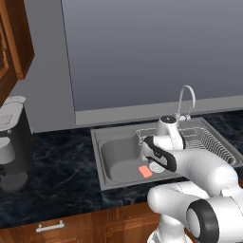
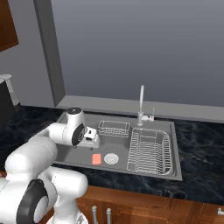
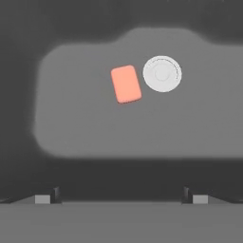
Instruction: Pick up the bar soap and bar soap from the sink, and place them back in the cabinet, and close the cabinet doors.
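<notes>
1 bar soap (image 3: 126, 84) is seen lying flat on the floor of the sink (image 1: 105, 137), just beside the round drain (image 3: 162, 73), slightly above centre in the hand view. The gripper (image 3: 121, 198) is held above the basin, apart from the soap; its fingertips (image 3: 45, 198) are spread wide at the bottom corners, nothing between them. A wire dish rack (image 2: 149, 151) and a faucet (image 2: 141, 105) are noted right of centre in the right base view.

One bar soap (image 3: 126, 84), one drain (image 3: 162, 73), one sink (image 2: 78, 158), one faucet (image 2: 141, 105), one dish rack (image 2: 148, 151), one wire basket (image 2: 113, 128).
</notes>
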